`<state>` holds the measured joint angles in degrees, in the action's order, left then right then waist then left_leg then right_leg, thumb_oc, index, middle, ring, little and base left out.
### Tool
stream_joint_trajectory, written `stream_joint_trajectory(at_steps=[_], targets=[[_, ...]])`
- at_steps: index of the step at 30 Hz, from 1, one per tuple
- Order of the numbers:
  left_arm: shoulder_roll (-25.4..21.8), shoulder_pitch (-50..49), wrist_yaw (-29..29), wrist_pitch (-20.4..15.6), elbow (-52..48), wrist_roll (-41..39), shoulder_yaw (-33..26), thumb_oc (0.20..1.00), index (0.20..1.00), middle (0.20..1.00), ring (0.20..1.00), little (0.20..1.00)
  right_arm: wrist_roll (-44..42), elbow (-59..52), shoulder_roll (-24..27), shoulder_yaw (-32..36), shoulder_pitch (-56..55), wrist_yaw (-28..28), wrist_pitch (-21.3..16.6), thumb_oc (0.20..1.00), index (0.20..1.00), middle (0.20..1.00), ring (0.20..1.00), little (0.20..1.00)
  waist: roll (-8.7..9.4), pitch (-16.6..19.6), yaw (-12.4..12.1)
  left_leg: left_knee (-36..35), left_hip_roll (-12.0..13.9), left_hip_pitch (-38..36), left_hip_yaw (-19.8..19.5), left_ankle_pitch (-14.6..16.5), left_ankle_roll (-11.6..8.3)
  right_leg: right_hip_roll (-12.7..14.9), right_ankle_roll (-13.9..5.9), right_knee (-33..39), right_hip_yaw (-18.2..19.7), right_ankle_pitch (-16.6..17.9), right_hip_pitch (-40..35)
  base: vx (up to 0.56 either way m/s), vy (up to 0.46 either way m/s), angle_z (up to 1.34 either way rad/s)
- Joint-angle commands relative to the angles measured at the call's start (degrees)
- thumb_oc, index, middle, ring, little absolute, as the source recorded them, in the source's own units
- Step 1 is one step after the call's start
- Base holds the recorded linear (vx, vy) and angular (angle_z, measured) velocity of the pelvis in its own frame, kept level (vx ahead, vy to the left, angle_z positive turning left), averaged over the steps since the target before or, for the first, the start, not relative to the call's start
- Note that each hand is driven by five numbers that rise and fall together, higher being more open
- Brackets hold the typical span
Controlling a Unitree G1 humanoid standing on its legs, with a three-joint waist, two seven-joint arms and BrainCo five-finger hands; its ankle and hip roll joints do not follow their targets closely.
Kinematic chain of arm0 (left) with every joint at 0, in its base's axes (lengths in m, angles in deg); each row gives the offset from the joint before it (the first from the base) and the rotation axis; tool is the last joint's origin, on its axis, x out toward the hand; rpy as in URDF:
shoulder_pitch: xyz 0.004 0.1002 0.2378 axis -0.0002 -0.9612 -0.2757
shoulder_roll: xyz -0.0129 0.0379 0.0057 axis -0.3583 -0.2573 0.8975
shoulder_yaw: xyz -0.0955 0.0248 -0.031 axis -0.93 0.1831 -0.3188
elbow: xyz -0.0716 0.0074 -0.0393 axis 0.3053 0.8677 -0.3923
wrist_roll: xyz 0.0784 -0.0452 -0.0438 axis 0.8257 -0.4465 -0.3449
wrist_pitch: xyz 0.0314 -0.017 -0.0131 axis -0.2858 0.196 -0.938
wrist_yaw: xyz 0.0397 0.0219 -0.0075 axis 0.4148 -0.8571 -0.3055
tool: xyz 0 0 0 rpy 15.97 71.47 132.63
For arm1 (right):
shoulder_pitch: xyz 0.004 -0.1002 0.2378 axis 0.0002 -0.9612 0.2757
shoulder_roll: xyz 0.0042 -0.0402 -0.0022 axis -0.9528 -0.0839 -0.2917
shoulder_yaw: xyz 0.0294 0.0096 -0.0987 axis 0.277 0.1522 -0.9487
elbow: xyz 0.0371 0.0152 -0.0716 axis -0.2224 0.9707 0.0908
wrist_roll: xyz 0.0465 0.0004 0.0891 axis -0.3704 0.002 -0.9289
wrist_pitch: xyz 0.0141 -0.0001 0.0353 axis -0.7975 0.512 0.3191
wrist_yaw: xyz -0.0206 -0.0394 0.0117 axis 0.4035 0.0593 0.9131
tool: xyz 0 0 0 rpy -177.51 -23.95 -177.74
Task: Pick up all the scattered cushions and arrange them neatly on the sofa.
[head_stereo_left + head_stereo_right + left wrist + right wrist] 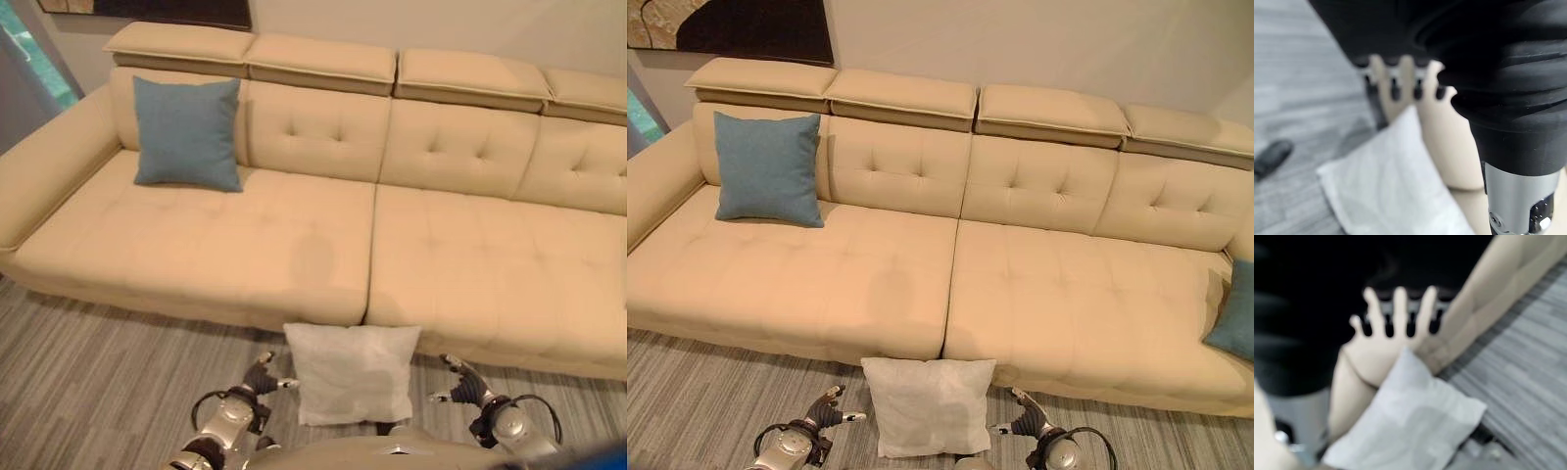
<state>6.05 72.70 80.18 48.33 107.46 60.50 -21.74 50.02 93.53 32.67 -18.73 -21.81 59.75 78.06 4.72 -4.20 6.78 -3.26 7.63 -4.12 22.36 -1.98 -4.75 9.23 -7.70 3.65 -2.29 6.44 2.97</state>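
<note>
Left hand (261,377) and right hand (460,380) flank the white cushion (351,372), one on each side, fingers loosely spread, holding nothing. Cushion is on the floor (88,372), leaning against the sofa (245,255) front edge at the seat seam, midway between both hands, roughly equally near. Farther back, one blue cushion (187,132) stands at the sofa's left back corner; another blue cushion (1236,311) sits at the right end.

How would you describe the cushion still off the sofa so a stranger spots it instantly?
Find the long cream sofa and look at the grey striped floor by its front edge, near the middle seam. The white cushion leans there between the robot's hands; the other cushions are blue and on the seat.
</note>
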Motion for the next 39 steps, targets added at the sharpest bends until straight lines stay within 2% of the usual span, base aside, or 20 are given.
stream_joint_trajectory(at_steps=[1,4,5,6,8,12,16,19,21,22,23,28,31,32,33,34,35,39], targets=[[-2.4,4.2,-1.0,-1.8,0.0,0.4,-1.0,1.0,1.0,1.0,1.0,1.0,-0.8,-1.1,-1.8,0.1,3.9,1.4,-1.0,1.0,1.0,1.0,1.0,1.0,3.65,-3.1,0.7,7.7,-0.8,4.9,-1.3,6.3,1.82,4.4,-4.97,-3.2,-1.5,-1.2,3.7,-0.15,0.025,-0.66],[-3.6,5.4,-1.1,-2.1,-0.8,0.1,-0.9,1.0,1.0,1.0,1.0,1.0,-1.5,-0.3,-2.5,-0.4,5.3,1.4,-1.2,1.0,1.0,1.0,1.0,1.0,2.94,-4.0,0.4,7.0,-0.6,6.6,-0.4,5.6,2.28,4.0,-4.27,-7.0,-3.5,-3.4,3.9,-0.15,0.045,-0.46],[-3.8,5.4,-1.2,-2.2,-1.1,-0.3,-1.2,1.0,1.0,1.0,1.0,1.0,-1.7,0.1,-2.6,-0.5,5.5,1.5,-1.3,1.0,1.0,1.0,1.0,1.0,2.72,-3.7,-0.1,6.4,-0.7,6.5,-0.2,5.2,2.15,3.9,-3.98,-7.0,-3.8,-4.2,2.6,-0.03,0.021,-0.35],[-4.2,4.8,-1.3,-2.0,-1.4,-0.4,-1.6,1.0,1.0,1.0,1.0,1.0,-1.8,-0.2,-2.5,-0.4,5.2,1.5,-1.5,1.0,1.0,1.0,1.0,1.0,2.62,-3.3,-1.2,6.0,-0.3,6.6,0.2,4.5,1.63,3.8,-3.49,-6.4,-5.7,-4.9,1.2,-0.01,-0.016,-0.26],[-4.4,4.7,-1.3,-2.1,-1.2,-0.3,-1.8,1.0,1.0,1.0,1.0,1.0,-1.8,-0.4,-2.3,-0.3,5.1,1.8,-1.6,1.0,1.0,1.0,1.0,1.0,2.61,-3.1,-1.5,6.2,-0.3,6.8,0.1,4.4,1.45,3.7,-3.35,-6.0,-5.8,-5.5,0.8,0.0,-0.056,-0.04],[-5.1,4.3,-1.6,-1.7,0.9,-0.3,-3.4,1.0,1.0,1.0,1.0,1.0,-2.2,-1.3,-1.5,0.2,4.5,2.1,-1.7,1.0,1.0,1.0,1.0,1.0,2.81,-3.0,-2.1,7.9,1.5,7.2,0.1,4.1,0.34,2.8,-2.22,-5.0,-7.6,-6.8,-0.2,0.02,-0.106,0.06],[-5.3,5.0,-2.3,-1.6,1.0,-0.4,-3.8,1.0,1.0,1.0,1.0,1.0,-2.4,-1.6,-1.0,0.5,4.4,2.6,-1.7,1.0,1.0,1.0,1.0,1.0,2.74,-4.6,-2.1,9.3,2.5,8.3,-1.0,4.3,-0.02,2.5,-1.77,-6.3,-8.3,-7.7,0.5,-0.04,-0.097,0.17],[-6.4,8.2,-5.3,-2.1,-1.1,-2.2,-4.0,1.0,1.0,1.0,1.0,1.0,-3.2,-2.4,0.0,0.6,6.6,4.5,-1.9,1.0,1.0,1.0,1.0,1.0,2.46,-9.1,-2.1,13.3,3.7,13.8,-2.9,4.3,-0.01,2.7,-1.1,-10.6,-7.8,-8.1,6.4,-0.21,-0.077,0.17],[-7.2,10.2,-7.1,-2.8,-2.5,-4.2,-4.8,1.0,1.0,1.0,1.0,1.0,-3.9,-3.6,0.5,0.9,7.9,5.6,-2.4,1.0,1.0,1.0,1.0,1.0,1.92,-10.8,-1.9,16.0,4.1,18.4,-4.0,4.5,0.32,3.0,-0.71,-14.6,-6.9,-8.4,11.9,-0.2,-0.032,0.11],[-7.2,10.2,-7.1,-2.8,-2.5,-4.2,-4.8,1.0,1.0,1.0,1.0,1.0,-3.9,-3.6,0.5,0.9,7.9,5.6,-2.4,1.0,1.0,1.0,1.0,1.0,1.91,-10.7,-1.9,16.1,4.2,18.5,-4.0,4.5,0.32,3.0,-0.71,-14.7,-6.9,-8.4,12.0,-0.21,-0.017,0.07],[-8.0,12.3,-9.3,-3.9,-4.9,-7.2,-5.8,1.0,1.0,1.0,1.0,1.0,-4.7,-4.2,1.0,1.6,9.8,7.6,-2.6,1.0,1.0,1.0,1.0,1.0,1.09,-11.6,-1.9,19.9,4.9,24.6,-5.6,6.3,0.33,2.9,-0.45,-20.5,-5.3,-10.5,18.9,-0.13,-0.008,0.05],[-7.9,14.5,-12.1,-5.4,-6.9,-11.8,-7.1,1.0,1.0,1.0,1.0,1.0,-5.4,-3.4,0.8,2.1,12.8,10.9,-2.7,1.0,1.0,1.0,1.0,1.0,0.31,-12.1,-1.9,24.1,5.5,31.3,-6.9,6.7,0.91,3.3,0.33,-25.3,-4.6,-11.9,25.2,-0.12,-0.028,0.03],[-8.7,18.8,-15.2,-7.2,-9.8,-15.6,-7.2,1.0,1.0,1.0,1.0,1.0,-6.1,-3.2,1.4,3.1,19.5,16.4,-3.6,1.0,1.0,1.0,1.0,1.0,-0.99,-13.5,-1.4,32.4,7.7,43.3,-9.3,7.3,1.36,3.6,1.84,-34.9,-3.3,-14.4,36.6,-0.15,-0.05,0.08],[-8.7,18.8,-15.2,-7.2,-9.8,-15.6,-7.2,1.0,1.0,1.0,1.0,1.0,-6.1,-3.2,1.4,3.1,19.5,16.4,-3.6,1.0,1.0,1.0,1.0,1.0,-1.01,-13.4,-1.4,32.4,7.7,43.4,-9.3,7.3,1.36,3.6,1.84,-35.0,-3.3,-14.4,36.7,-0.12,-0.031,0.05],[-9.2,20.7,-15.1,-7.3,-9.1,-16.9,-6.6,1.0,1.0,1.0,1.0,1.0,-6.5,-3.0,2.2,3.4,22.4,17.8,-3.9,1.0,1.0,1.0,1.0,1.0,-1.44,-14.0,-1.2,35.7,8.7,48.0,-9.8,7.6,1.3,3.7,2.28,-38.4,-3.3,-15.3,41.0,-0.06,-0.019,-0.01],[-9.2,20.7,-15.1,-7.4,-9.0,-16.9,-6.7,1.0,1.0,1.0,1.0,1.0,-6.5,-3.0,2.2,3.4,22.5,17.8,-3.9,1.0,1.0,1.0,1.0,1.0,-1.53,-13.7,-1.2,36.0,8.8,48.5,-9.9,7.7,1.29,3.7,2.3,-38.6,-3.3,-15.4,41.5,-0.11,-0.015,0.03],[-10.0,22.2,-14.7,-7.3,-9.2,-19.1,-6.7,1.0,1.0,1.0,1.0,1.0,-6.9,-3.3,3.0,3.7,24.5,18.7,-3.9,1.0,1.0,1.0,1.0,1.0,-2.16,-13.7,-1.1,40.4,9.7,54.5,-11.0,8.3,1.41,3.6,3.0,-43.8,-2.7,-16.5,47.3,-0.05,0.0,0.02],[-10.0,23.7,-14.1,-6.8,-9.2,-21.2,-6.6,1.0,1.0,1.0,1.0,1.0,-8.6,-2.4,3.6,5.2,26.7,19.9,-4.2,1.0,1.0,1.0,1.0,1.0,-3.27,-13.0,-1.0,46.3,10.7,63.4,-12.9,9.7,1.74,3.6,3.88,-50.4,-1.3,-18.3,55.8,-0.02,0.0,-0.03]])
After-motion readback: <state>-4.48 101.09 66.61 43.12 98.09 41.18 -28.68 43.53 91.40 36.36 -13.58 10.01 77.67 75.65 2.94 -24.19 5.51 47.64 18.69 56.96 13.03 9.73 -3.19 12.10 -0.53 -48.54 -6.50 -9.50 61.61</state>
